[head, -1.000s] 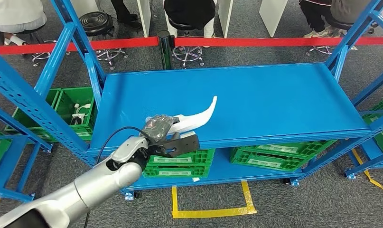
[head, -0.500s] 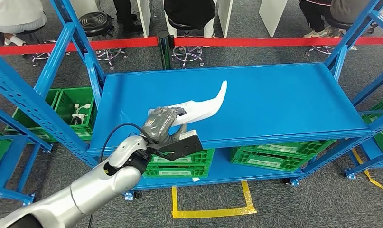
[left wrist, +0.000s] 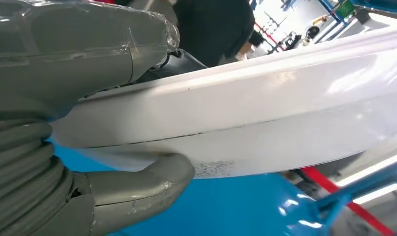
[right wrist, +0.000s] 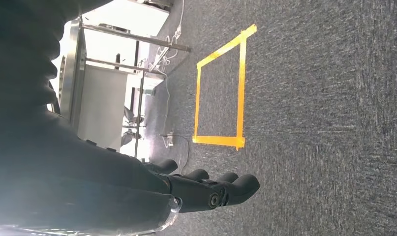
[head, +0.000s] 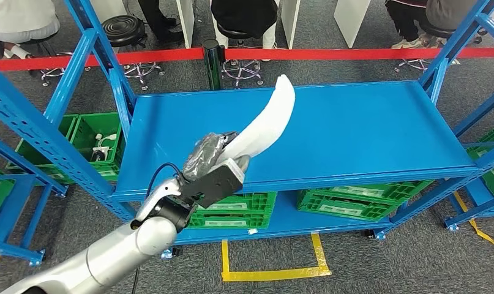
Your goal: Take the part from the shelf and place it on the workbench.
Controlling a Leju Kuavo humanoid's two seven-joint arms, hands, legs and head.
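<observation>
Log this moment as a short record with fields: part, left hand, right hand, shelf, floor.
part: white curved part, tilted up above the blue shelf, free end pointing away from the robot
left hand: left hand grips the part's near end, thumb under it
right hand: right hand hangs over grey floor, holds nothing
shelf: top level bare; green crates below
floor: yellow tape square

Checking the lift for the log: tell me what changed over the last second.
The left hand, gripping the white part throughout, raised it off the blue shelf; the part's free end swung upward and now points steeply up, away from the robot. The shelf, the green crates below it and the red barrier tape stayed put.
</observation>
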